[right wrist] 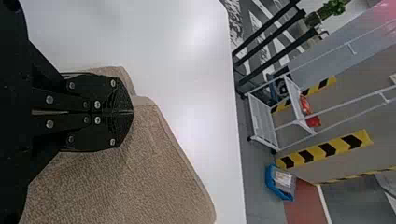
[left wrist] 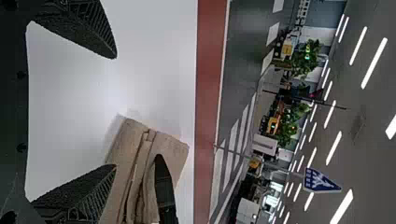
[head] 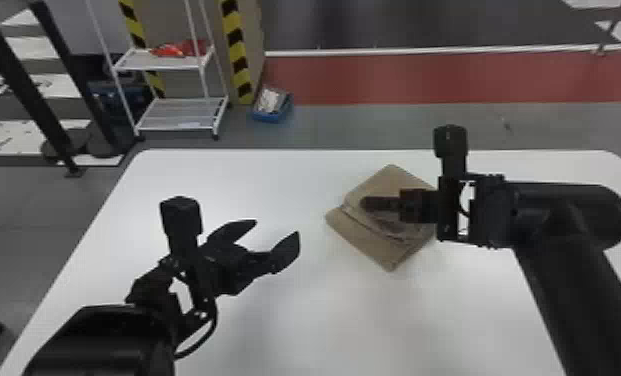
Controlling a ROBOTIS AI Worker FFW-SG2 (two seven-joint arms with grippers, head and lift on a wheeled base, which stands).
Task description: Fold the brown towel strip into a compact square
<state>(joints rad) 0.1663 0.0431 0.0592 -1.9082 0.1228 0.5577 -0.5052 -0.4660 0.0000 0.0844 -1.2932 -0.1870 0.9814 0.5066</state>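
The brown towel (head: 374, 240) lies on the white table as a folded, roughly square stack turned cornerwise, its layers slightly offset near the left corner. My right gripper (head: 366, 202) is over its middle, shut. In the right wrist view, the fingers of the gripper (right wrist: 132, 112) meet above the towel (right wrist: 159, 177), with no cloth visible between them. To the towel's left, my left gripper (head: 278, 227) is open above the table, holding nothing. The left wrist view has the gripper (left wrist: 116, 112) with fingers spread and the towel (left wrist: 122, 144) beyond, its stacked layers showing at the side.
The white table (head: 284, 320) extends around the towel and beneath both arms. Past its far edge stand a white wire shelf (head: 184, 112) and a blue bin (head: 272, 106) on the floor. Black posts (head: 29, 85) rise at the far left.
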